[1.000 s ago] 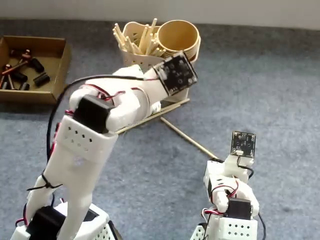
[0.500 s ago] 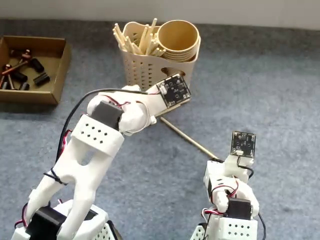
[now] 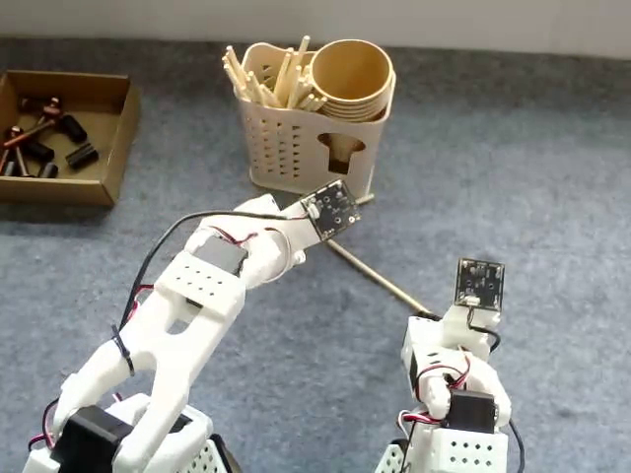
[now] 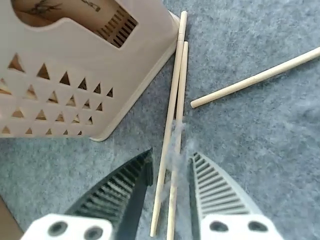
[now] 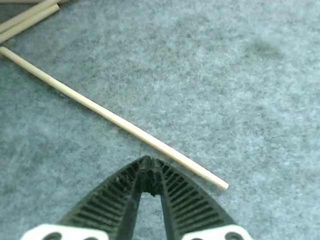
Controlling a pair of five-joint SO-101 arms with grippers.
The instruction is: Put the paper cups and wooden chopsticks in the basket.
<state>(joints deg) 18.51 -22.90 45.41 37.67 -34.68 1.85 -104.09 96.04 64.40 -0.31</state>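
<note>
Basket: cream slotted basket (image 3: 286, 153) stands upright on the grey table (image 3: 513, 168).
Paper cups: a nested stack (image 3: 367, 101) sits mouth up in one side of the basket; the number in it cannot be told.
Chopsticks in basket: a bundle (image 3: 258, 87) stands on end in the other side, tips fanned upward.
Loose chopsticks: three.
Pair: two (image 4: 172, 100) lie flat, parallel and touching, one end at the basket's bottom corner.
Single: one (image 5: 115, 118) lies slantwise, pointing away from the basket, its near end just beside the pair.
Left end effector (image 4: 171, 154): part open, one jaw on each side of the pair.
Right end effector (image 5: 148, 161): closed on nothing, tips just beside the single chopstick's far end.
Open room: bare table beyond the basket's cup side; a cardboard box (image 3: 59, 187) of parts sits well apart on the other side.
</note>
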